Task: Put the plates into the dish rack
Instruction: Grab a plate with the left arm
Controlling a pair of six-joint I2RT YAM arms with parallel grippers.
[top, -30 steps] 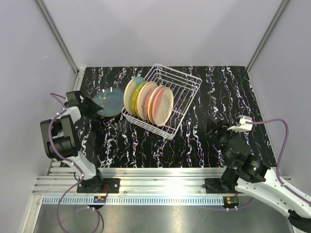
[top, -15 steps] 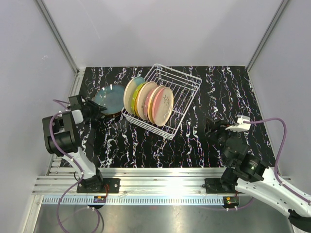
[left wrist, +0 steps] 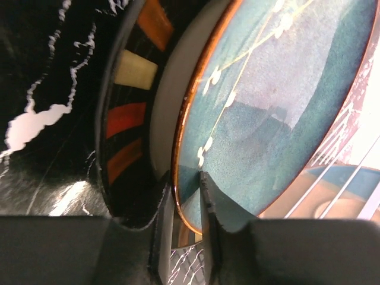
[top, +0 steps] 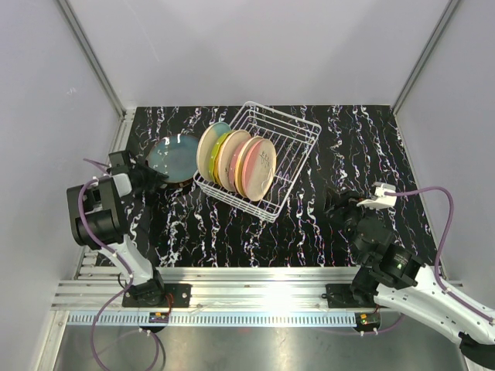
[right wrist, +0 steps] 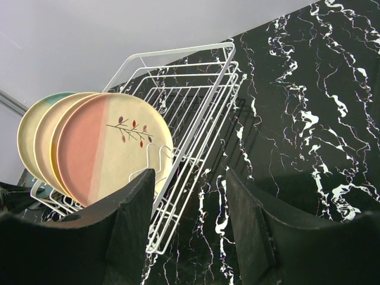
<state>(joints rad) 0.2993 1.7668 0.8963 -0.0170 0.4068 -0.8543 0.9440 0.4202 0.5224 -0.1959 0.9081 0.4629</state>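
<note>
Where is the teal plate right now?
Top view: the teal plate lies just left of the dish rack, its near rim pinched by the left gripper.

left pincer (left wrist: 186, 181) has slid onto rim of teal plate (left wrist: 279, 83)

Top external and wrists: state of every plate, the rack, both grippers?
dish rack, partly loaded, plates at its left end
racked plates, standing on edge in it
left gripper, shut on rim of teal plate
teal plate, outside the dish rack, over the black plate
black plate, not gripped
right gripper, open, holding nothing
</note>
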